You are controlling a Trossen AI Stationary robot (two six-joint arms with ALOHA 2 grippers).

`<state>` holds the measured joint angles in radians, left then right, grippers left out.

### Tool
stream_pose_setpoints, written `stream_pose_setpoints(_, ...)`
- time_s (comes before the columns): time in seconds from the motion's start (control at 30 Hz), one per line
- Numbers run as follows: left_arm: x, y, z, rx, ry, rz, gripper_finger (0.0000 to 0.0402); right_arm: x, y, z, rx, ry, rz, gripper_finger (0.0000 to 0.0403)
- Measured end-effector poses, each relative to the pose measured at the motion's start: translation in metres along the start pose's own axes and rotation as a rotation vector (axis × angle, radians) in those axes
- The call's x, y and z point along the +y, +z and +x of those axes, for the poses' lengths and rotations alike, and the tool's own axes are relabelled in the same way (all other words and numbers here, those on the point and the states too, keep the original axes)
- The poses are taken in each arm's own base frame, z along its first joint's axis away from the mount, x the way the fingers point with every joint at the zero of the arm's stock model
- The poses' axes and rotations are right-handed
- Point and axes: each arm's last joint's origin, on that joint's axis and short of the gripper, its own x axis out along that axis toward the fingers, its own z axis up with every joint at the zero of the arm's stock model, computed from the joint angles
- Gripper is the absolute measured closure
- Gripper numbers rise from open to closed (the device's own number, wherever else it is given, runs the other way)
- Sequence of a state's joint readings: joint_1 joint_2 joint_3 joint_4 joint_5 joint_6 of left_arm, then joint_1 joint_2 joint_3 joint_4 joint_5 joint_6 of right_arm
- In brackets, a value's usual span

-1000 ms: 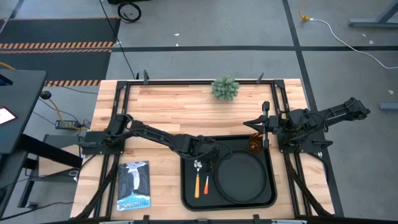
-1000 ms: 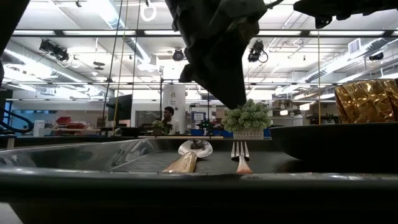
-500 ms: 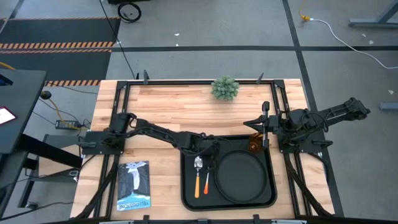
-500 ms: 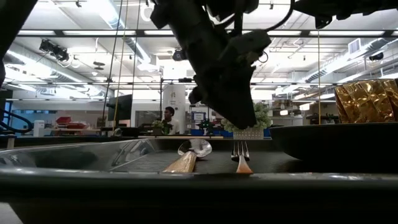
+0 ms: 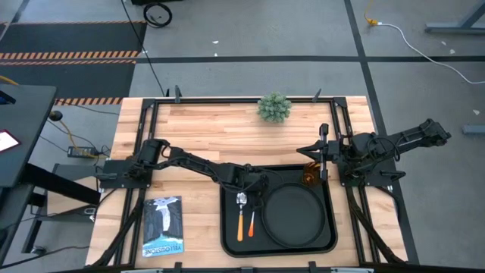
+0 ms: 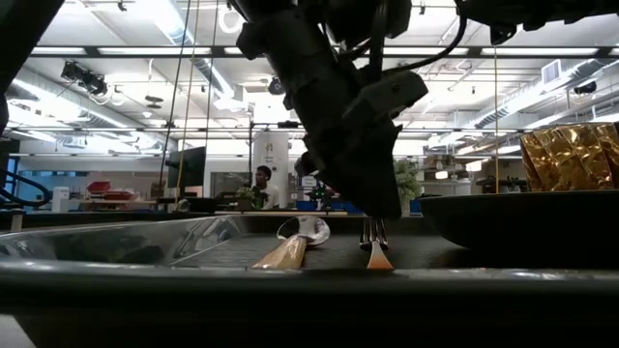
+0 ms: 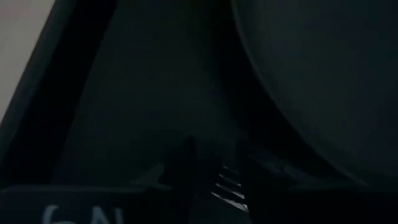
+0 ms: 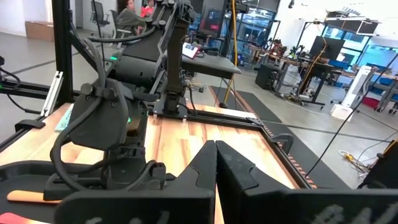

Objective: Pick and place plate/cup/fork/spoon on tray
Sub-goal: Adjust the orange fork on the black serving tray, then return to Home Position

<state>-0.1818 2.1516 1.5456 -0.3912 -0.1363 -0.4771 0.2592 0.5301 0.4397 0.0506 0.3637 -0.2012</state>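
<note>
High view: the left gripper (image 5: 254, 184) hovers just beyond the fork (image 5: 251, 221) and spoon (image 5: 240, 216) on the tray (image 5: 227, 243), beside the plate (image 5: 295, 214); the cup (image 5: 310, 177) sits cornerwise. Left wrist view: jaws apart, empty. Everything seems placed; next, close on the fork. Right wrist view: right gripper (image 8: 214, 163) pressed together.
</note>
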Motion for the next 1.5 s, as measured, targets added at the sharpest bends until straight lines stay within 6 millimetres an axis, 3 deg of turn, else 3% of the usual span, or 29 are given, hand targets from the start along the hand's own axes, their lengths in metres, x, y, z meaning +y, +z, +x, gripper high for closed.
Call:
stream_pose_setpoints(1.0, 0.004, -0.003, 0.0, 0.039, 0.044, 0.001, 0.0279, 0.0, 0.0, 0.0, 0.0, 0.0, 0.0, 0.0396)
stream_pose_setpoints(1.3, -0.002, 0.021, -0.023, 0.052, 0.067, 0.046, 0.0279, 0.0, 0.0, 0.0, 0.001, 0.0, 0.0, 0.0396)
stream_pose_setpoints(1.5, -0.004, 0.021, -0.037, 0.128, 0.092, 0.198, 0.0279, 0.001, 0.0, -0.001, -0.01, 0.048, 0.011, 0.0396)
